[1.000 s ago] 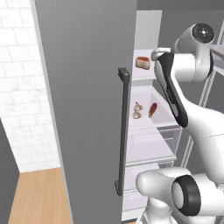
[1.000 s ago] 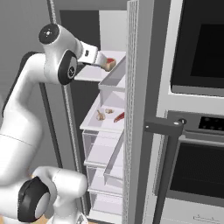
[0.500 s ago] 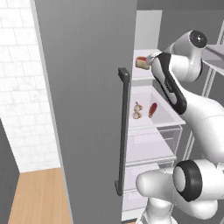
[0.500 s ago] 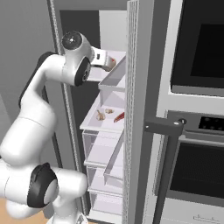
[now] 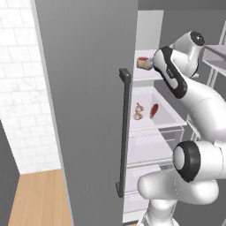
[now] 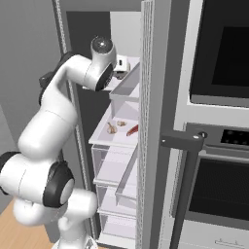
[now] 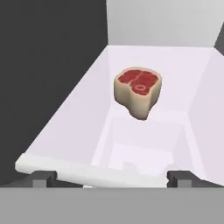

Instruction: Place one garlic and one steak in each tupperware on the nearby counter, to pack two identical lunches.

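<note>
**Inside the fridge, jaws line up on the first steak**

Here the arm reaches onto an upper fridge shelf [image 7: 78,127], jaws [image 7: 113,177] spread wide and holding nothing. The chunky steak [image 7: 138,92] with its pale fat edge lies straight ahead of the jaws, centred between the tips but clear of both. On the shelf below the jaws sit the other goods: two garlic bulbs [image 5: 138,111] close together, and just beside them the flatter, darker steak [image 5: 154,110].

By the look of things the packing has hardly begun. All four items counted here, two steaks and two garlics, are in the fridge. No tupperware or counter appears in these frames, so nothing can be said of their contents. The likely step in hand is the approach to the chunky steak; left to do are its grasp and carry, then the same for the other three pieces, one steak and one garlic to each box.
</note>
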